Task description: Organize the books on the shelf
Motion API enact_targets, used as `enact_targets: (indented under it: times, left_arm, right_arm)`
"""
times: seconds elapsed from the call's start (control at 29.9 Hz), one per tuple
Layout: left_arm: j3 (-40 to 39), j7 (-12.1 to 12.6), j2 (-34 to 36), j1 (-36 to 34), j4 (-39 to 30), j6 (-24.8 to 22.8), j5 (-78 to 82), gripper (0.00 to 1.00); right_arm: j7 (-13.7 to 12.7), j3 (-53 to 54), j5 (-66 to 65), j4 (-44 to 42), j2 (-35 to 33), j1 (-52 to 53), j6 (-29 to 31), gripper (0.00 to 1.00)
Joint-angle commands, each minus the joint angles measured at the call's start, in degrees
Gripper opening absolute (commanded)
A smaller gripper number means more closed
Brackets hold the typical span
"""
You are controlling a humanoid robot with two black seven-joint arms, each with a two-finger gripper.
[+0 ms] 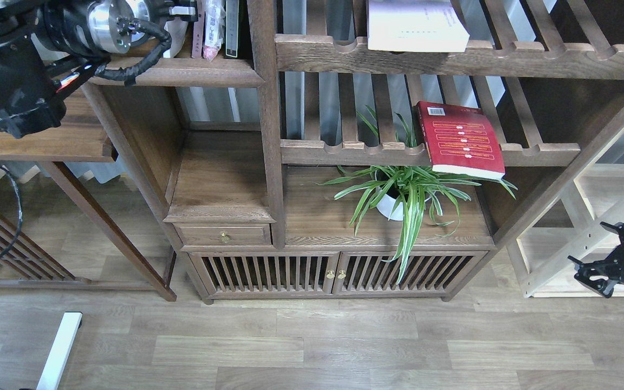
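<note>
Hanging low at the right edge over the plank floor (312, 346), the right gripper (607, 254) has its two black fingers spread apart and holds nothing. Beyond it stands the dark wooden cabinet, with slatted doors (333, 273) at the bottom and a small drawer (224, 235) at the left. On the board above the doors sits a potted plant (407, 195) in a white pot, its striped leaves spilling over the front. Just above the plant, the red book (461, 140) lies flat on the lower slatted rack (355, 151), its front corner jutting past the scalloped rail. Higher up, the pale book (415, 24) lies flat on the upper slatted rack (534, 59), also overhanging the rail. At the top left, the shelf (182, 70) with the moulded lip carries several things standing upright: a plastic-wrapped pink item (213, 27) and a dark-spined volume (232, 27) beside it. The left arm reaches in there, and its gripper (179, 11) sits at the frame's top edge, too cut off to tell whether its fingers are apart or together
</note>
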Motion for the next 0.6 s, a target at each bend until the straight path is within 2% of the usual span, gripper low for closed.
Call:
enact_targets:
  times: [0.0, 0.2, 0.33, 0.57]
  left_arm:
    - [-0.9, -0.1, 0.9, 0.0, -0.5, -0.1, -0.1, 0.76]
    - [-1.3, 0.4, 1.8, 0.0, -2.6, -0.3, -0.1, 0.80]
    - [-2.6, 2.1, 3.1, 0.1, -5.0, -0.7, 0.3, 0.82]
    - [-2.6, 2.0, 6.8, 0.4, -10.3, -4.1, 1.7, 0.82]
  right_arm:
    - [0.0, 0.0, 0.0, 0.1, -0.1, 0.0, 0.0, 0.91]
    - [0.0, 0.1, 0.0, 0.1, -0.2, 0.0, 0.0, 0.91]
    - [0.0, 0.0, 0.0, 0.1, -0.5, 0.0, 0.1, 0.91]
    - [0.0, 0.1, 0.0, 0.0, -0.8, -0.4, 0.0, 0.91]
